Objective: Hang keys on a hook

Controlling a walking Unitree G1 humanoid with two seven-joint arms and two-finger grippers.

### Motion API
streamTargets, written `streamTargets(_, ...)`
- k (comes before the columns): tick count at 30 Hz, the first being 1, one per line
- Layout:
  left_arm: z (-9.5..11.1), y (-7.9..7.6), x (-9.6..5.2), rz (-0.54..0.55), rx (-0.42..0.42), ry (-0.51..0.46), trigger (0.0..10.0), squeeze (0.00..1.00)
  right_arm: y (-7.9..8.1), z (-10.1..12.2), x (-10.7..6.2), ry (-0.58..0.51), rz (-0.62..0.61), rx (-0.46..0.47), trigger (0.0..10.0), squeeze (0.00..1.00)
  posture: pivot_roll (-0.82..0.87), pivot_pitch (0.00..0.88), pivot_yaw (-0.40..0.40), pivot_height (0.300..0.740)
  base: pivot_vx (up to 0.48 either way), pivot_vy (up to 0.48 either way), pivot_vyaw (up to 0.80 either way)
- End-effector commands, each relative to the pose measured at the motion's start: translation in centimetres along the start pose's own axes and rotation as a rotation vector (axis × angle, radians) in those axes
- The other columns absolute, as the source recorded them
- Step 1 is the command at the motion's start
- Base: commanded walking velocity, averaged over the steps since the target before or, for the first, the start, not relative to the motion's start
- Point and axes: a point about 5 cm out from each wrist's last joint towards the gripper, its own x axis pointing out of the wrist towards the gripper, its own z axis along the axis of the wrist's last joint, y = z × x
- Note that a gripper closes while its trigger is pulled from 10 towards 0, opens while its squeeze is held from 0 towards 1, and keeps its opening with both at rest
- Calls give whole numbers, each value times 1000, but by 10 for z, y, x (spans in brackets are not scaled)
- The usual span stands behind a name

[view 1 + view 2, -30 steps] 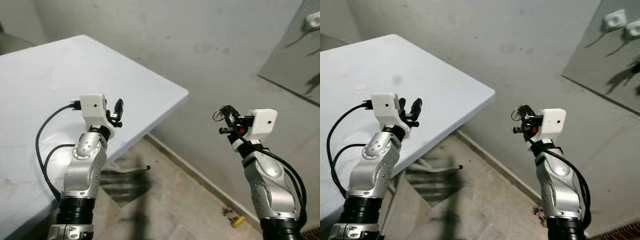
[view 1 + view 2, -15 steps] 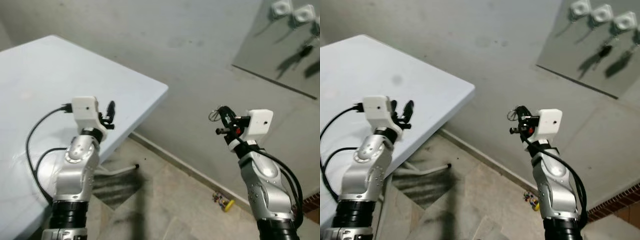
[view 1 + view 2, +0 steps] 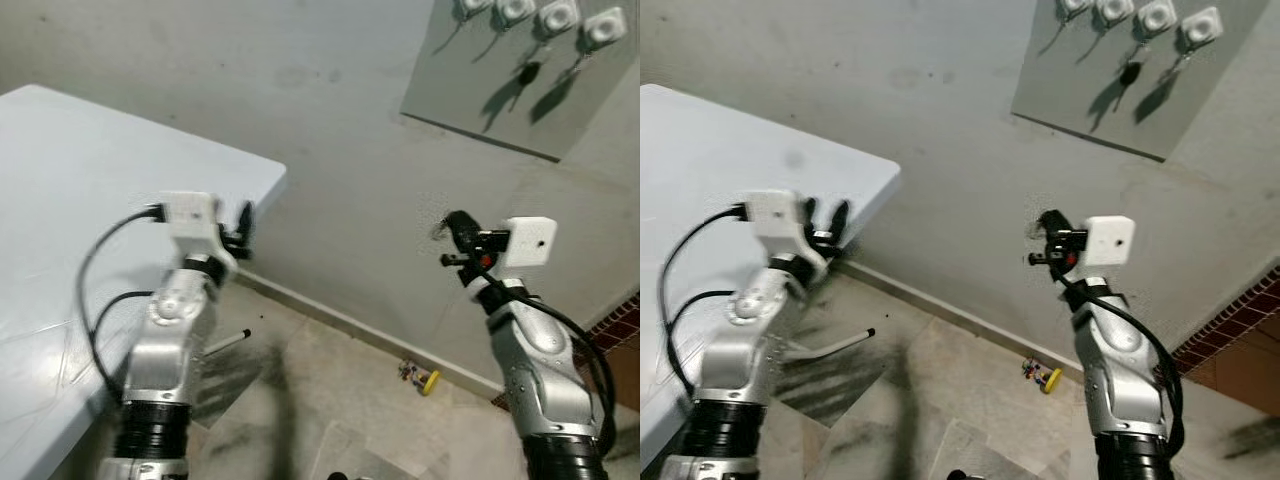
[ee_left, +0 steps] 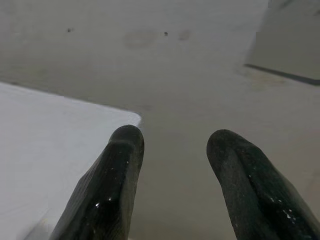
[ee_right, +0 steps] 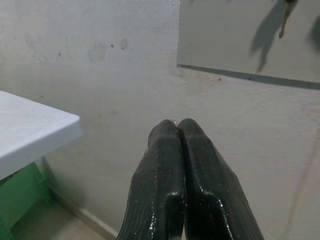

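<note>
Grey plaster wall runs behind a white table (image 3: 90,200), and high on it a grey panel (image 3: 1090,110) carries a row of white hooks (image 3: 1157,17), one with a dark key already dangling. The right gripper (image 3: 1049,232) is pinched tight on the keys (image 5: 174,122), a glint of ring between its closed fingertips, held well below the panel; the left gripper (image 4: 175,150) is spread and empty by the table corner. Such a thin pinch could let the keys slip, or the ring might miss a small hook during the reach up.

Both silver arms are bent up in front; the left gripper (image 4: 175,142) is wide open; the right gripper (image 5: 178,125) is pressed tight together.
</note>
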Motion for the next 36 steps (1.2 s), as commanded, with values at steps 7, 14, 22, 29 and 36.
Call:
streamTargets(7, -3, -4, -7, -80, -4, 32, 10000, 0, -4, 5, -1, -16, -1, -28, 10000, 0, 47, 86, -48, 740, 0, 0, -542)
streamTargets(14, 0, -10, -9, -122, -68, 33, 10000, 0, -5, 5, -3, -16, -3, -46, 10000, 0, 46, 83, -47, 740, 0, 0, -538)
streamTargets(22, 2, -5, -10, -104, -110, 37, 10000, 0, -6, 6, -5, -26, -9, -47, 10000, 0, 41, 74, -45, 740, 0, 0, 0)
streamTargets(29, 5, -1, -7, -85, -125, 35, 10000, 0, -3, 6, -5, -28, 0, -41, 10000, 0, 40, 65, -45, 740, 187, 0, 0)
streamTargets(36, 5, 7, -6, -40, -148, 37, 10000, 0, -4, 6, -6, -27, 3, -40, 10000, 0, 38, 61, -44, 740, 290, 0, 0)
